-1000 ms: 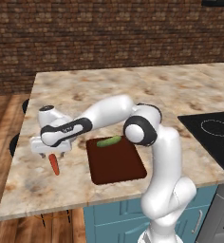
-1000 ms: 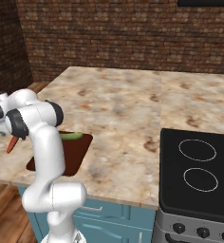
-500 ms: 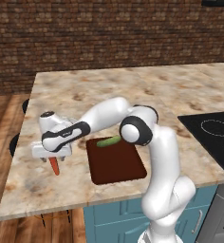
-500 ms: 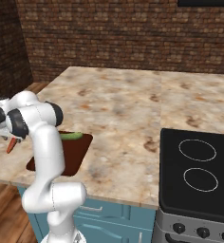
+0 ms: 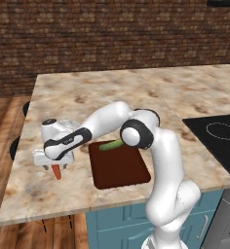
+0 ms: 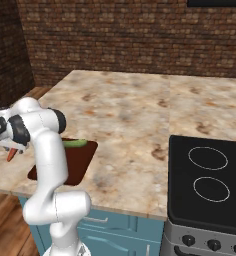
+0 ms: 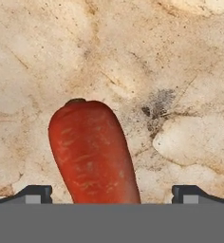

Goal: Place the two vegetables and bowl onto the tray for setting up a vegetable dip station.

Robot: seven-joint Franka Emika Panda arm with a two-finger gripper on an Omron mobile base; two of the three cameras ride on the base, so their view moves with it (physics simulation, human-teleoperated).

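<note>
Gripper [image 5: 55,166] hung at the left of the left base view, jaws spread wide over one carrot [image 5: 56,172] on the marbled table [image 5: 78,97]. To its right, one cucumber [image 5: 110,145] lay at the far edge of one tray [image 5: 118,168]. Hand view showed the carrot [image 7: 92,152] between both fingertips [image 7: 35,193], untouched. Right base view added a stove [image 6: 210,185] and brick wall [image 6: 130,35].

One carrot [image 5: 56,171] lies on the surface [image 5: 136,92], and one cucumber [image 5: 111,145] lies on the one tray [image 5: 118,168]. That makes two vegetables in all. The stove [image 5: 219,141] beside the surface has two round burner rings in sight.
</note>
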